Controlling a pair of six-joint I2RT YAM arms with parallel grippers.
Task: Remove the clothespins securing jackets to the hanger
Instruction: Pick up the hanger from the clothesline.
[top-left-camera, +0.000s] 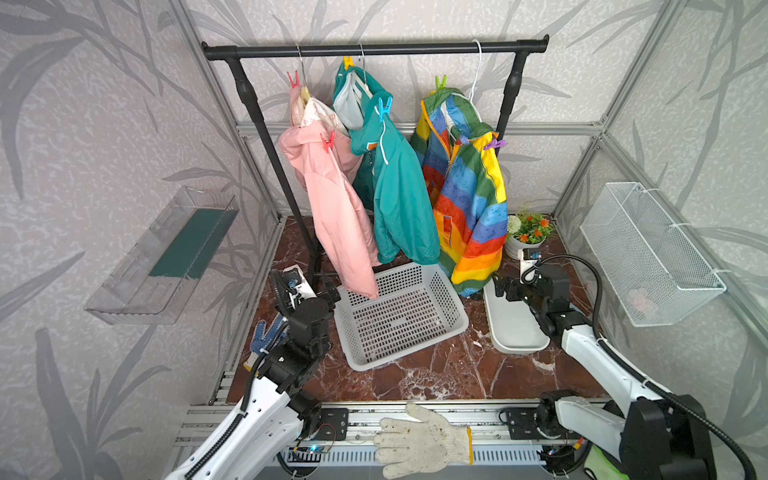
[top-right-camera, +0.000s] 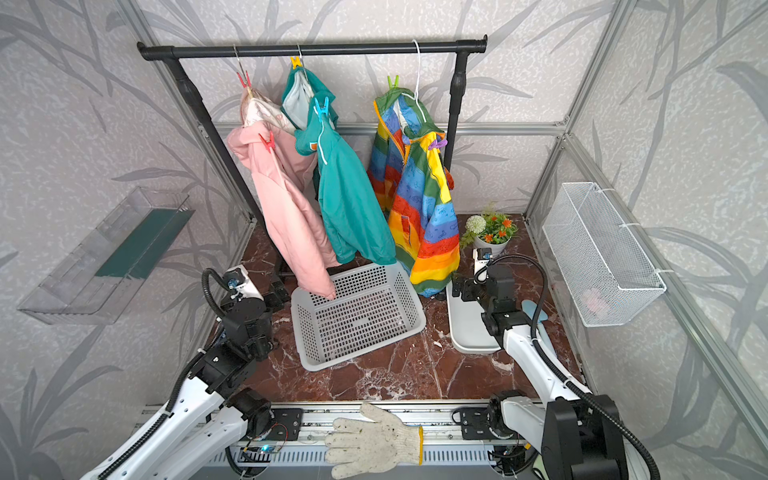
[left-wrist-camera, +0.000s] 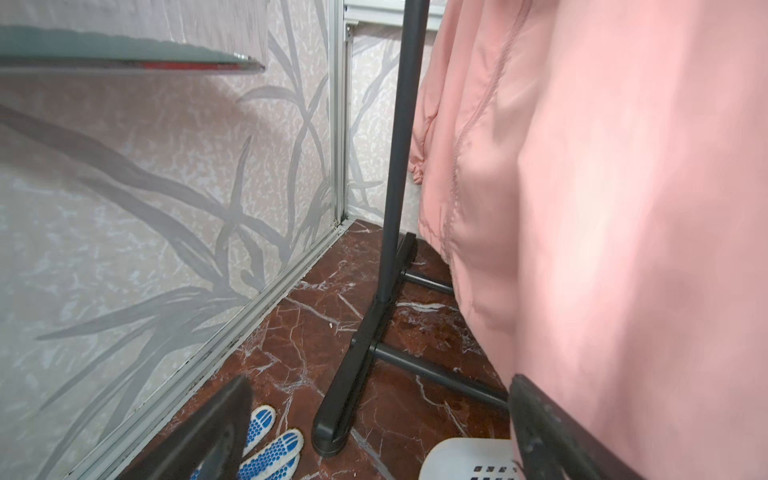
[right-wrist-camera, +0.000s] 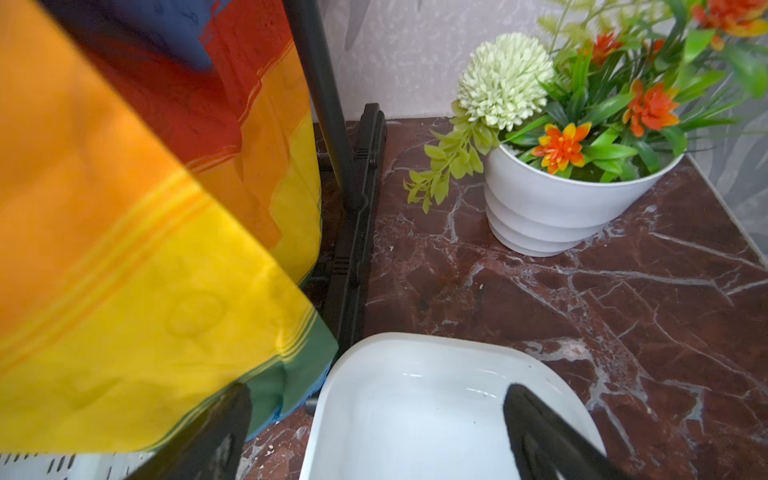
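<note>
Everything the task needs hangs from the black rail (top-left-camera: 374, 50), and both tools are far below it, down at the jacket hems.

The left gripper (left-wrist-camera: 380, 380) is beneath the rail's left end, beside the hem of the pink jacket (top-left-camera: 332, 199). Its jaws are spread apart and hold nothing. The pink jacket carries two red clothespins. One (top-left-camera: 294, 79) sits just under the rail at the hanger's neck with its handles pointing up. The other (top-left-camera: 327, 142) is lower, on the near shoulder, standing roughly upright with a slight tilt. The left arm is the nearer one to both, and they lie up and away from its open jaws.

Under the middle of the rail hangs the teal jacket (top-left-camera: 395, 195). It has a yellow clothespin (top-left-camera: 347, 63) close under the rail and a blue one (top-left-camera: 383, 107) lower on the near shoulder, handles up.

Toward the rail's right end is the rainbow jacket (top-left-camera: 465, 195). A green clothespin (top-left-camera: 440, 82) stands upright on its far shoulder, and a purple one (top-left-camera: 494, 144) lies nearly level on the near shoulder, handles pointing right. The right gripper (right-wrist-camera: 378, 386) is below that end, jaws wide and empty, and it looks better placed for these two.

Count: six clothespins, all clipped on; three jackets; two clothespins on each jacket.
</note>
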